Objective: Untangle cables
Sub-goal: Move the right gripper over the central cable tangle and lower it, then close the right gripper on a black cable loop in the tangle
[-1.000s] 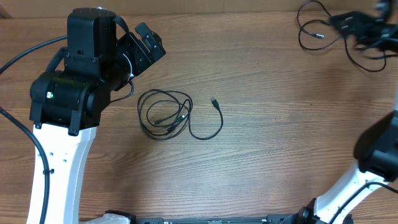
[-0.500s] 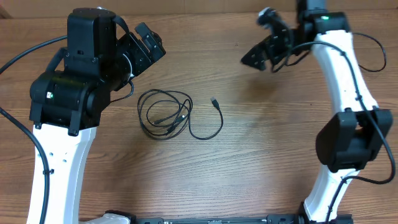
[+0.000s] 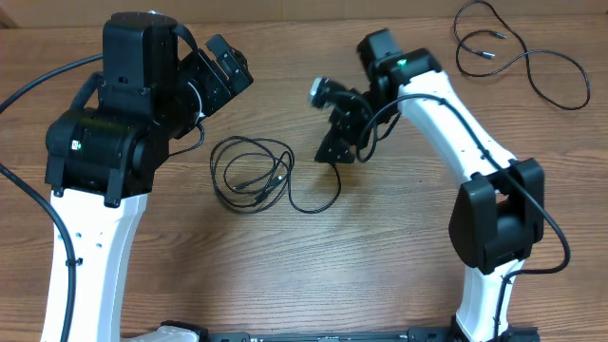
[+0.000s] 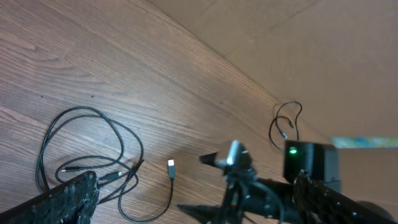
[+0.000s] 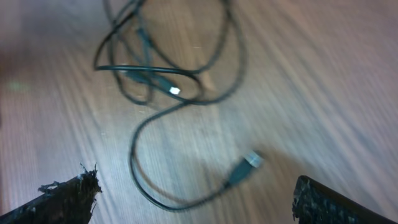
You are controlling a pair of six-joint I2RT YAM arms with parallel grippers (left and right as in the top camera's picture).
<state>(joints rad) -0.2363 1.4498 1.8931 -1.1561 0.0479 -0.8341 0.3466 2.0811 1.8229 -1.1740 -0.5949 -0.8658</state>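
A clump of thin black cables [image 3: 249, 176] lies coiled on the wooden table, with a loose tail curving right. Its plug end [image 5: 249, 163] lies on the wood between my right gripper's wide-apart fingers. The right gripper [image 3: 335, 147] hangs open just above that tail, holding nothing, and hides the plug from overhead. My left gripper [image 3: 228, 62] is raised at the back left, open and empty, well away from the clump [image 4: 87, 149]. Its own view shows the plug [image 4: 171, 165] and the right arm. Another black cable [image 3: 513, 52] lies loose at the far right corner.
The left arm's bulky black joint [image 3: 123, 104] stands over the table's left side. The right arm [image 3: 456, 123] reaches in from the front right across the table. Bare wood surrounds the clump. A cardboard wall [image 4: 323, 50] borders the far edge.
The right arm has swung from the far right corner leftward and down to above the clump's loose plug end. The left arm and the cables have not moved.
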